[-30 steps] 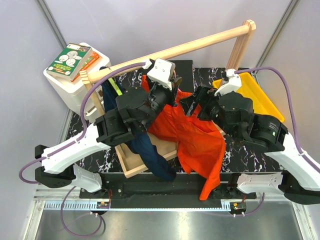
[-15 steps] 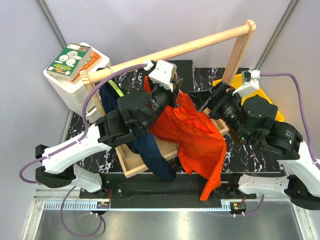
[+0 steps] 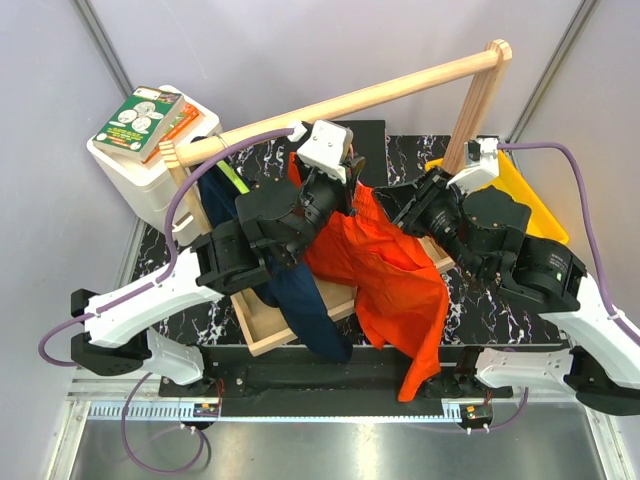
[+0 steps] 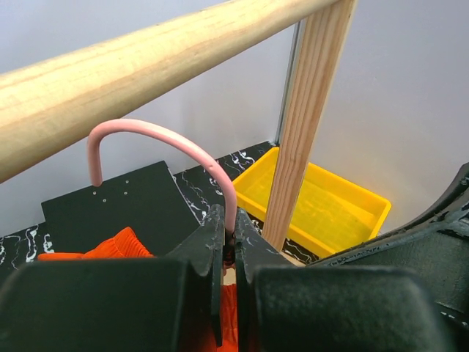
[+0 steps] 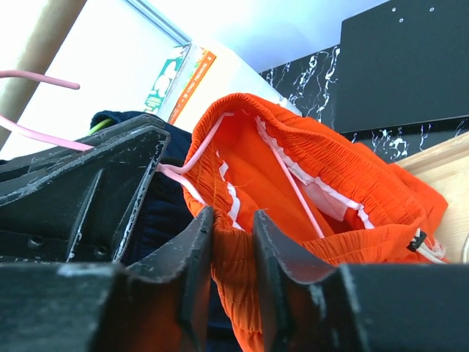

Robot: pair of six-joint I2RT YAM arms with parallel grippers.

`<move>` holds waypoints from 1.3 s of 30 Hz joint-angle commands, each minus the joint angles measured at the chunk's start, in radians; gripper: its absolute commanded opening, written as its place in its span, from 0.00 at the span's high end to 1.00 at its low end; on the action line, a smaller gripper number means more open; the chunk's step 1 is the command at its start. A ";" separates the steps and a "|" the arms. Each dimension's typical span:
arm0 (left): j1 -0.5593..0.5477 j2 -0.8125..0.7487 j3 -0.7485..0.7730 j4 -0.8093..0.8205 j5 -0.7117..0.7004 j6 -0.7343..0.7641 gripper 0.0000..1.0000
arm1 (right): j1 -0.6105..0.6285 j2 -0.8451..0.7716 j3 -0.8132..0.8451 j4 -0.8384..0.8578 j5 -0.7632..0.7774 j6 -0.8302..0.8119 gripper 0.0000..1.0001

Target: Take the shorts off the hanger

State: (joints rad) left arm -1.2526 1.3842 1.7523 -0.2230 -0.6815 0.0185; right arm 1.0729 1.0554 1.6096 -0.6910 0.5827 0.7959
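Jaws are hard to read from overhead. The left gripper [image 3: 350,172] is raised just under the long pale wooden rail [image 3: 400,88], its arm reaching up and back over the shallow wooden tray [image 3: 243,320]. The right gripper [image 3: 392,207] comes in from the other side, wrist bent inward, nose at the waistband of the bright orange cloth shorts [image 3: 395,285]. These drape down between the two arms. The dark navy blue shorts with a yellow-green waistband strip [image 3: 300,305] hang from near the rail's left end, down across the tray.

Left wrist view: the fingers are clenched on the stem of the pink wire hanger [image 4: 165,139], just below its hook, which seems to sit beneath the rail rather than over it. This arm's job, I judge, is to hold the hanger steady and level. An upright wooden post [image 4: 311,125] and a yellow plastic bin [image 4: 337,183] lie beyond.

Right wrist view: the two black fingers [image 5: 192,249] stand narrowly parted with orange cloth showing in the gap — whether they pinch it I cannot tell. The elastic waistband gapes open, and the hanger's pink arm runs inside it. The step in hand looks like stripping the orange pair. Done well, that means a firm bite on the waistband edge alone — not the wire — then drawing it sideways off the hanger's end. A straight tug could wrench the stem out of the other grip.
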 commanded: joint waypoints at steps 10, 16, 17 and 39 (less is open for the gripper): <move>-0.008 -0.036 -0.040 0.243 -0.228 0.035 1.00 | 0.001 -0.097 -0.080 0.074 -0.203 -0.203 1.00; -0.013 -0.030 -0.057 0.353 -0.317 0.100 1.00 | 0.001 -0.268 -0.218 0.021 -0.310 -0.287 1.00; -0.013 -0.025 -0.054 0.362 -0.331 0.110 1.00 | 0.001 -0.296 -0.261 0.013 -0.320 -0.296 1.00; -0.022 -0.016 -0.045 0.485 -0.510 0.078 1.00 | 0.001 -0.722 -0.499 -0.185 -0.632 -0.328 1.00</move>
State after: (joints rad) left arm -1.3083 1.4170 1.6470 0.1062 -1.0565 0.1444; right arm 1.0702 0.3779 1.1324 -0.7818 0.0681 0.4747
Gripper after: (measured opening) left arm 0.041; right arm 0.022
